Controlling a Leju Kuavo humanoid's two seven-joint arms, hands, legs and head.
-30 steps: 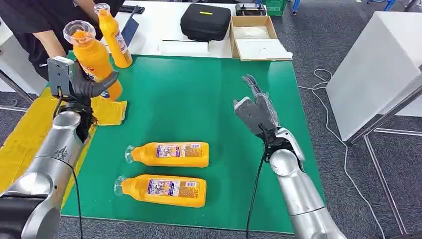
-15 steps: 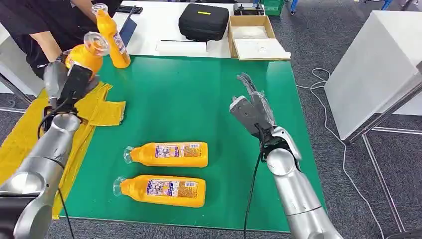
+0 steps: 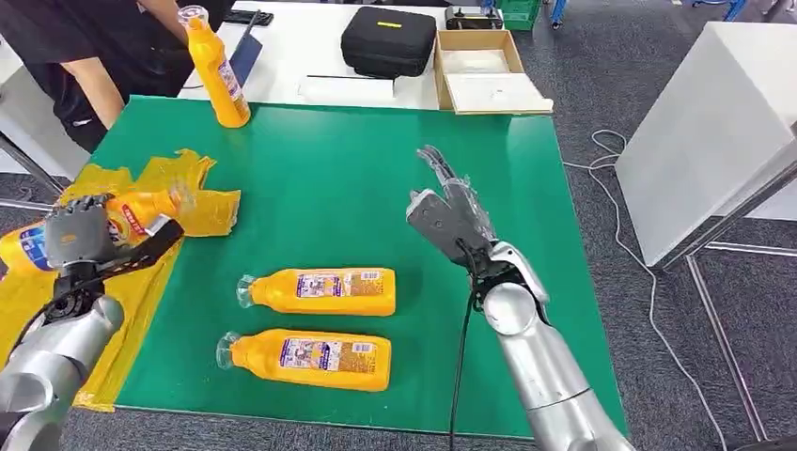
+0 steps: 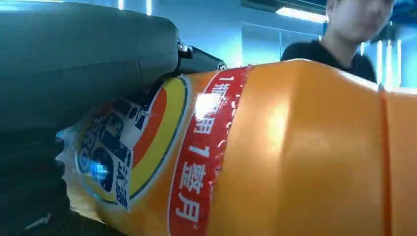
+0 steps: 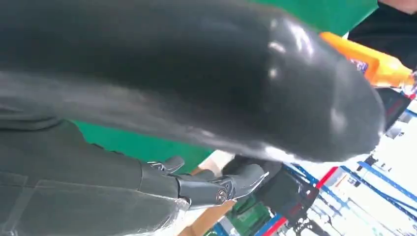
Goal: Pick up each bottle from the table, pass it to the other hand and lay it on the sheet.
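My left hand [image 3: 77,235] grips an orange bottle [image 3: 132,214] lying nearly flat over the yellow sheet [image 3: 141,282] at the table's left edge. The same bottle [image 4: 275,147] fills the left wrist view, with my left hand [image 4: 74,69] wrapped on its label. Two more orange bottles [image 3: 324,290] [image 3: 310,358] lie side by side on the green mat. A further orange bottle [image 3: 216,70] stands upright at the mat's far left. My right hand [image 3: 446,211] hovers open above the mat's middle right, holding nothing. Its fingers [image 5: 216,187] are spread.
A person in black [image 3: 85,47] stands at the far left behind the table. A black case [image 3: 387,39] and an open cardboard box [image 3: 484,70] sit on the white table beyond the mat. A white cabinet [image 3: 714,122] stands to the right.
My left arm has swung down and left, bringing the bottle from upright and raised to lying low over the yellow sheet. My right hand has drifted slightly left.
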